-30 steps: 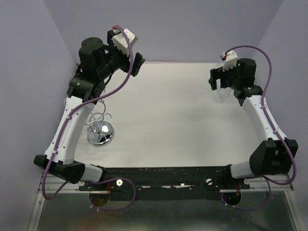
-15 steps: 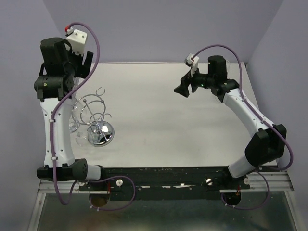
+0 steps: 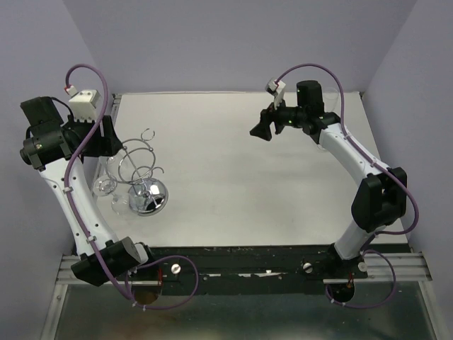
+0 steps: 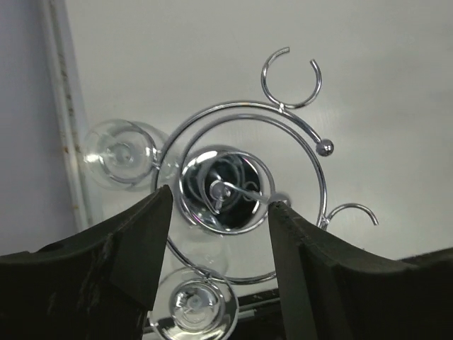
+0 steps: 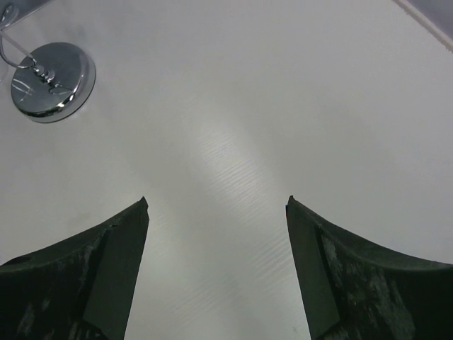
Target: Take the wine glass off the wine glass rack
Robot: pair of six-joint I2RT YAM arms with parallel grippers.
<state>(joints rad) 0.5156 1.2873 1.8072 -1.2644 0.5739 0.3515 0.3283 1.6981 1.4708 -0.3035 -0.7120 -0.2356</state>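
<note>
Wine glass [image 4: 120, 152] hangs inverted off a ring on the left side of the wine glass rack [image 3: 147, 196], foot up, bowl below. A 2nd glass [image 4: 195, 308] hangs from the ring closer to the near edge. Both are close to the left edge of the table [image 3: 233, 184]. Left gripper [image 4: 223, 200] is above the rack looking down, jaws apart w/ nothing between them, not touching glass or wire. Right gripper [image 5: 217, 203] is over the far-middle of the table, well apart from the rack, jaws also apart, empty. Handling, my read: thin clear glass, so light, rigid, brittle, slick; it'll slip on the bowl curve, and too much squeeze could crack it. Best hold is prob the stem just under the foot, low force. Foot rests on the wire ring, so it likely has to slide out sideways thru the ring gap, not lift straight up. Rack is light wire on a small base, so a side pull may tip it; right gripper could steady the base. Chrome + clear glass give poor depth cues, so go slow.
</note>
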